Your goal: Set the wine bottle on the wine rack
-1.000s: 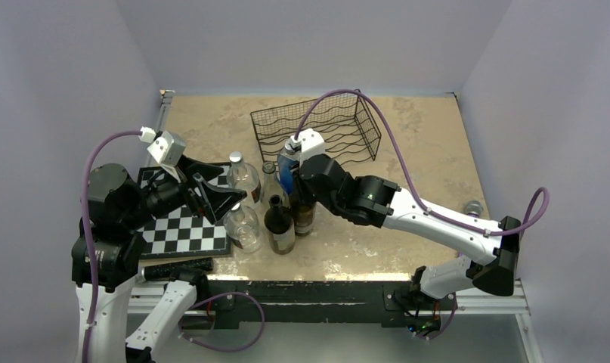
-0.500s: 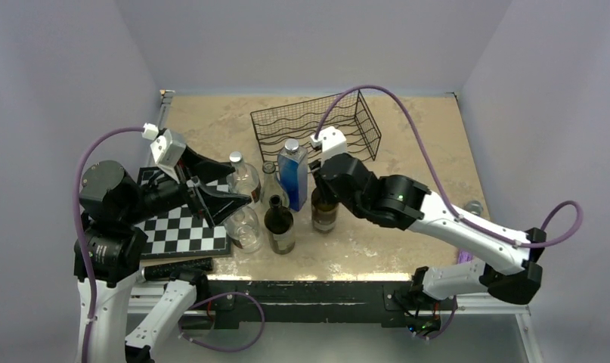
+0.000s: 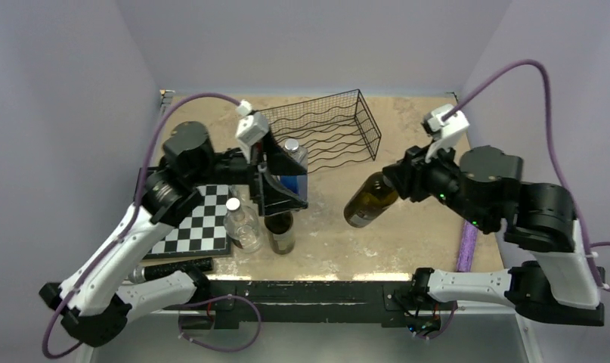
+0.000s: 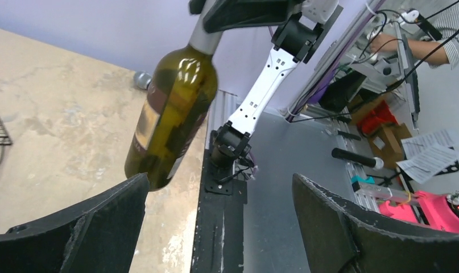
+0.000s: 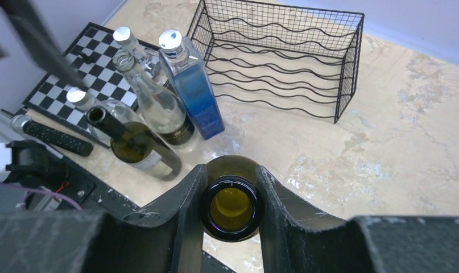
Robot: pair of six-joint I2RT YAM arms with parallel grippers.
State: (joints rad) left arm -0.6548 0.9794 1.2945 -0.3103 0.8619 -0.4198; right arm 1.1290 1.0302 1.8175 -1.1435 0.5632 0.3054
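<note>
Operator: Wine bottle (image 3: pixel 370 200), where is it?

Observer: In the air over the tabletop (image 3: pixel 426 128), tilted, with its base toward the near edge and its neck clamped in the right gripper (image 3: pixel 398 175). It is in front of the wine rack's right end and well apart from it.

Operator: What does the right wrist view add?

Observer: It looks straight down the bottle's open mouth, with a finger pressed on either side of the neck. Beyond, a blue bottle (image 5: pixel 190 85) stands between the chessboard (image 5: pixel 73 68) and the rack.

Operator: And the left wrist view?

Observer: That view shows the label on the bottle's side. The left gripper (image 4: pixel 221 227) has its fingers spread wide with nothing between them. From above it hangs right at the blue bottle. It may be touching it, but that overlap is hard to read.
</note>
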